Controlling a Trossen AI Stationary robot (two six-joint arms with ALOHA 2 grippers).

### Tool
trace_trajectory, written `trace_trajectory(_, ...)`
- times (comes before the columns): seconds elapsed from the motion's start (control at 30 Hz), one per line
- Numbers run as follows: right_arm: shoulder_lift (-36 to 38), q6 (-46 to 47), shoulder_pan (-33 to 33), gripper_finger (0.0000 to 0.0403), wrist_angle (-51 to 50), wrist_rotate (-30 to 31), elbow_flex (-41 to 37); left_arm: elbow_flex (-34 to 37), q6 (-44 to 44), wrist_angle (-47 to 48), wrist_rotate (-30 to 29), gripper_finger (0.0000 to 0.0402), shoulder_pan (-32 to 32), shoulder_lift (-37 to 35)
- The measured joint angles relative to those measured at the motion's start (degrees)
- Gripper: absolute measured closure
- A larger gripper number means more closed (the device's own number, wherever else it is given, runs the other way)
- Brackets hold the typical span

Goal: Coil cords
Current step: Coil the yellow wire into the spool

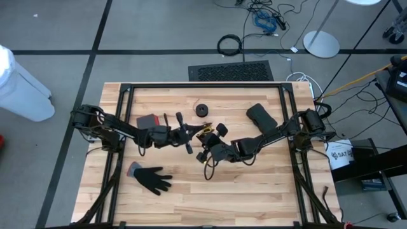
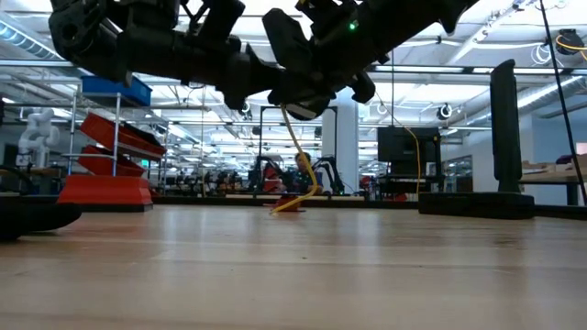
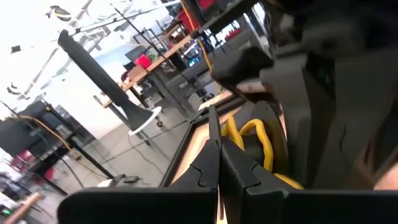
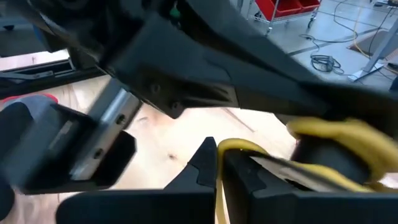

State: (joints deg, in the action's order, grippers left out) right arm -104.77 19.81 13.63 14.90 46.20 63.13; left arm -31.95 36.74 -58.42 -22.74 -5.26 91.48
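Hidden or unclear: where the two grippers meet at mid-table, the tips are crowded together in the high view; the full run of the yellow-orange cord (image 1: 205, 130) is covered by them there. A dark line trailing toward the near edge under the right gripper is seen, but whether it is cord or arm wiring cannot be told.
Left arm: the left gripper (image 1: 189, 147) is reached in from the left frame post to the table's middle; its fingers (image 3: 208, 163) are seen pressed together, closed, with the cord's yellow loop just beyond them.
Black glove (image 1: 151, 178): one, lying flat near the front left, well apart from the grippers.
Small black roll (image 1: 202, 110): one, behind the grippers, apart from them.
Yellow-orange cord: one, hanging between the two grippers; in the low view it is seen drooping down to the table (image 1: 254, 197).
Right arm: the right gripper (image 1: 203, 156) is brought in from the right; its fingers (image 4: 205, 158) are clamped on the cord.
Open room: bare boards are left along the front edge and at the right front.
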Motion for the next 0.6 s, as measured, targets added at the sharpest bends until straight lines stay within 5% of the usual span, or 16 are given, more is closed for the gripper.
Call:
trace_trajectory(0.27,1.9,0.6,0.9,0.0402,-2.6,0.7,0.0,0.4,4.6,4.3,-0.6,0.0402,0.0,0.2)
trace_trajectory(0.6,9.6,6.6,1.1,0.0402,-26.5,-6.8,0.0,1.5,4.2,4.1,0.2,0.0402,-1.4,0.2)
